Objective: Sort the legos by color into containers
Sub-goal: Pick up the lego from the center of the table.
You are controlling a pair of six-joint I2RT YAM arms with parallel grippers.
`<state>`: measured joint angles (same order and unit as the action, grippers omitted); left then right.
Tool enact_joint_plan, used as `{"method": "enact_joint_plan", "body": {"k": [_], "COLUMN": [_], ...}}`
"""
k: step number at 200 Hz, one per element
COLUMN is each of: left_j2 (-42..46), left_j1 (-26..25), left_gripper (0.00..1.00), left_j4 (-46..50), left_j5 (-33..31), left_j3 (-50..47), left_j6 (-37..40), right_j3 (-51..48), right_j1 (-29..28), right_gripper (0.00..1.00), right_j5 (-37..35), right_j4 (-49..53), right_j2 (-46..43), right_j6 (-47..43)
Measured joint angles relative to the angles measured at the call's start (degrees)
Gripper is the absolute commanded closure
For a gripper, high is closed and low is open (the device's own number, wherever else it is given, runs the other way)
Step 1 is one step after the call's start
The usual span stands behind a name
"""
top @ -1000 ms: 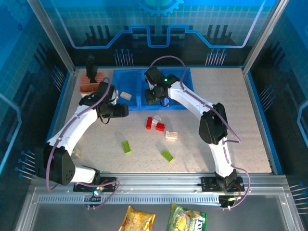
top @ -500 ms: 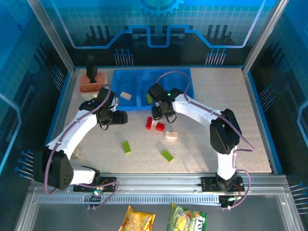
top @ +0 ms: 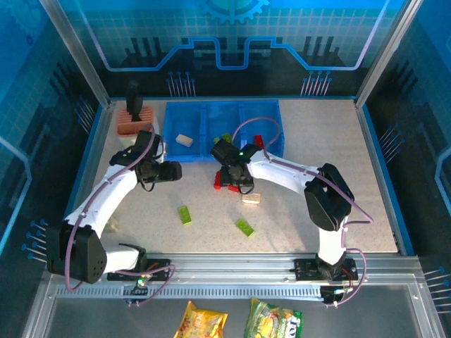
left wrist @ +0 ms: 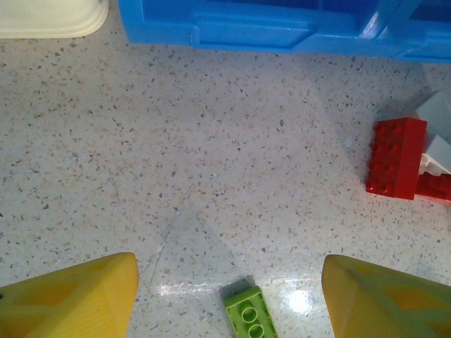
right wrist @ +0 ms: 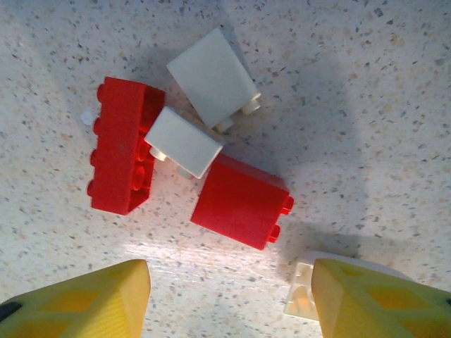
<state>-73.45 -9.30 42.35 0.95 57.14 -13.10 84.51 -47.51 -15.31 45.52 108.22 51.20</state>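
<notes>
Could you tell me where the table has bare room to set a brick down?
The widest bare patch of table lies right of the right arm, out to the edge. Another lies between the tray and the green brick, below the left gripper. It is crowded beneath the right gripper: red bricks and white bricks bunched.

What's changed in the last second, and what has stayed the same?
The right tool pulled back from over the tray toward the near edge and now hangs open and empty over the red and white brick cluster. That uncovered a green brick in the middle compartment. The left tool barely shifted, open and empty. The loose green bricks and cream brick stayed put.
</notes>
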Motion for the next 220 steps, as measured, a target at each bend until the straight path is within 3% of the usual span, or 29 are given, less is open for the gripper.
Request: {"method": "enact_joint_plan", "body": {"k": [100, 220], "left_j2": [0.02, 0.02], "left_j1": [0.59, 1.27], "left_gripper": [0.29, 0.29], "left_j4": [-0.74, -1.01], "left_j5": [0.46, 1.11], "left_j3": [-0.33, -0.33], "left_j6": [0.00, 0.00], "right_j3": [-1.25, -0.42], "right_j1": [0.00, 0.33], "right_gripper": [0.36, 0.47], "right_j5": [-1.25, -1.27], "right_j4": [-2.82, -3.63], "right_j2": [6.27, 9.68], "right_j6": [5.84, 5.77]}}
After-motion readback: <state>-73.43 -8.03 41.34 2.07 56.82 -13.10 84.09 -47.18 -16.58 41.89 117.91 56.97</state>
